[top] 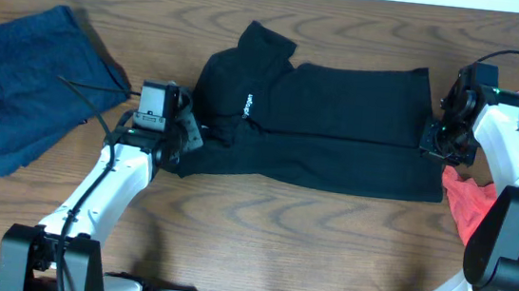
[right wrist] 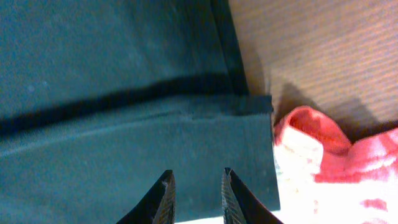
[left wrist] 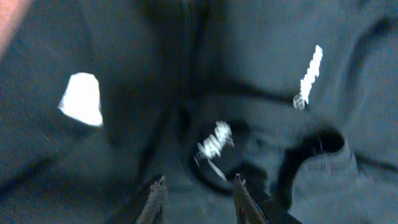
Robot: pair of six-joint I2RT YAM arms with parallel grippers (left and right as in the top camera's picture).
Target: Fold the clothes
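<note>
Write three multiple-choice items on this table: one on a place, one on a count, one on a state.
1. Where does the navy garment lie?
A. to the left of the black shirt
B. on top of it
C. to its right

2. How many garments are on the table?
A. two
B. three
C. four

3. How does the black shirt lie?
A. crumpled in a heap
B. spread flat with both sleeves out
C. folded lengthwise into a long band

Key:
1 A: the overhead view shows it at the table's left end, apart from the shirt.
2 B: there is one navy, one black and one coral-red garment.
3 C: the right wrist view shows stacked layers at its hem end.
</note>
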